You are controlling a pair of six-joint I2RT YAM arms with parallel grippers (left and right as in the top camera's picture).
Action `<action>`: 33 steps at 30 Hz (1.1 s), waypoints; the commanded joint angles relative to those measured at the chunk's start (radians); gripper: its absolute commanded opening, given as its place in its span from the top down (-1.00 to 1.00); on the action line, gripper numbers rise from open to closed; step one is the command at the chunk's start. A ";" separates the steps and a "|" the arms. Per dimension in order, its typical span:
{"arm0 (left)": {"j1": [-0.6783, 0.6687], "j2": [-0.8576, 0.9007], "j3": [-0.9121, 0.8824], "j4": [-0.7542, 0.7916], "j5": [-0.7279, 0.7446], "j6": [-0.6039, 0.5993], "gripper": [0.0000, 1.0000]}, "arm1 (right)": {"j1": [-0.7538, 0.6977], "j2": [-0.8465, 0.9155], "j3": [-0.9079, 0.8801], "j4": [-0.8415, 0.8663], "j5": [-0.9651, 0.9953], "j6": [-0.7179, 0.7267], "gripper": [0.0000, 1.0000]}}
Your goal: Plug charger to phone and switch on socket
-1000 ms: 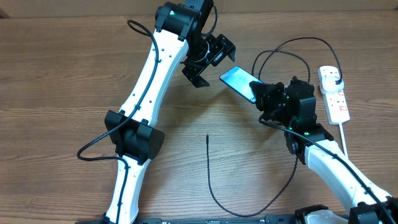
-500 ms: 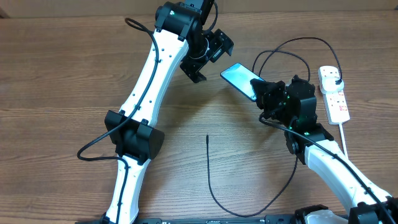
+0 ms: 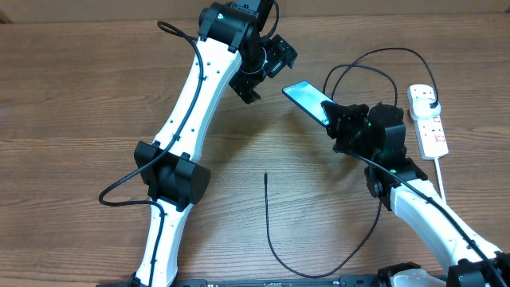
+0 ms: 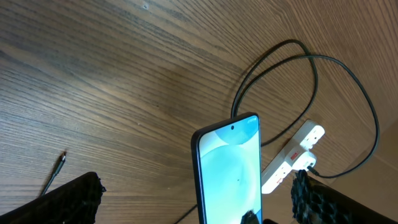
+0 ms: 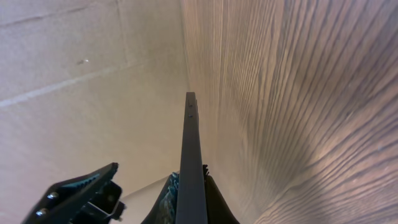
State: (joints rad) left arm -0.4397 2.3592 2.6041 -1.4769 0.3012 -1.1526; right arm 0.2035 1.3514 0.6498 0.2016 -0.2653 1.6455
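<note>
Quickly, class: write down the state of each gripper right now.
Left gripper: open, holding nothing.
Right gripper: closed on the phone.

Left arm (image 3: 191, 96), right arm (image 3: 432, 217) — white links, black joints, black cables (green light, right wrist).

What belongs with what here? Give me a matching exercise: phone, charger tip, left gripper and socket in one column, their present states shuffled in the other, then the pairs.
Things
1. phone
2. charger tip
3. left gripper
4. socket

States
A. lying loose on the table, touched by neither arm
B. open, holding nothing
C. clamped by one end in the right gripper
D. white, at the right edge, with a white plug in it

Pairs: 1-C, 2-A, 3-B, 4-D
</note>
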 commanded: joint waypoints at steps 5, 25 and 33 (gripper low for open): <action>-0.006 -0.006 0.023 0.015 -0.012 -0.030 -1.00 | -0.003 -0.014 0.031 0.043 -0.065 0.165 0.92; -0.006 -0.006 0.023 0.105 0.216 -0.089 -1.00 | -0.002 -0.014 0.031 0.216 -0.125 0.367 0.92; -0.010 -0.006 0.023 0.107 0.207 -0.089 -1.00 | -0.002 -0.014 0.031 0.266 -0.135 0.386 0.92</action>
State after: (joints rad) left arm -0.4416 2.3592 2.6041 -1.3716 0.4984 -1.2316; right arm 0.2035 1.3514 0.6498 0.4442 -0.3847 2.0068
